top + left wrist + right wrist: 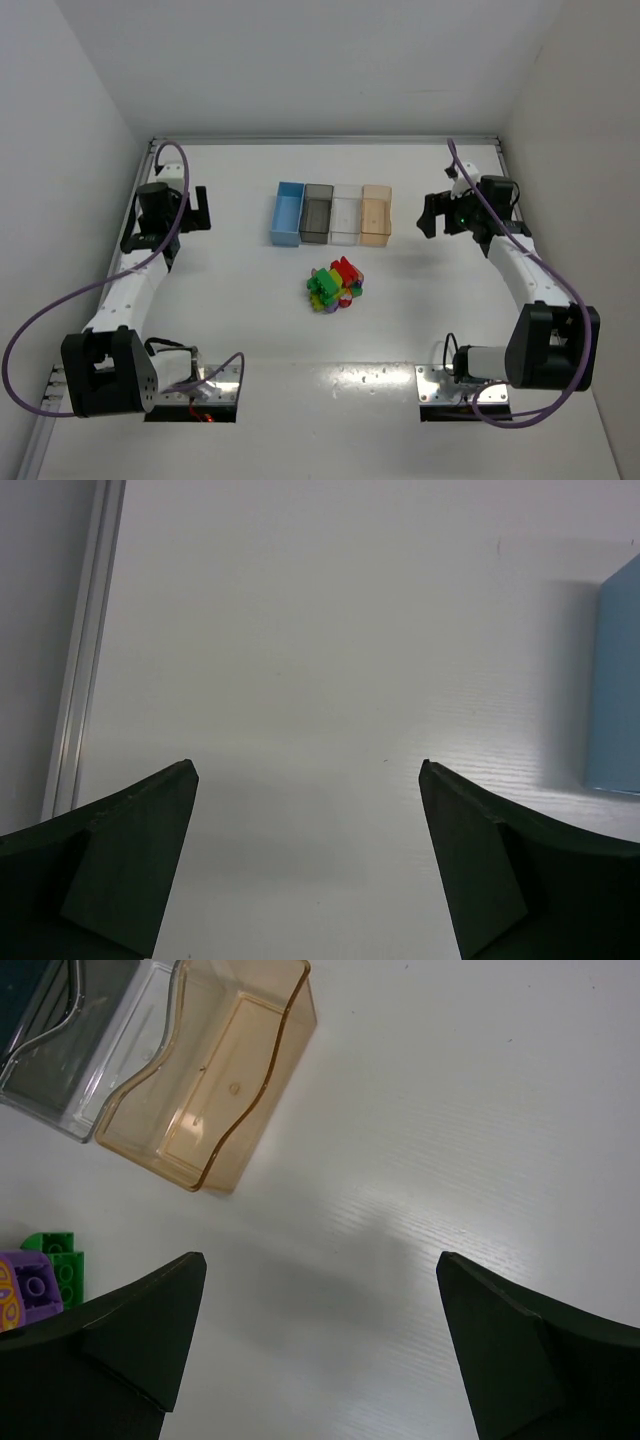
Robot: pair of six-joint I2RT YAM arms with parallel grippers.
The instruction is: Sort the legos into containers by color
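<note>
The legos sit in a pile on the white table, near the row of four bins. The left gripper and the right gripper are both spread wide, holding nothing.

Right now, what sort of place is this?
Probably a lab robot test cell: white walls around a table, left arm and right arm bolted at its edge, bins near a lego pile.

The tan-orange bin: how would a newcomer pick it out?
On the white table, four small open bins stand in a row beyond the brick pile. The tan-orange bin is the right-end one, beside the clear bin; no other is amber-tinted.
</note>
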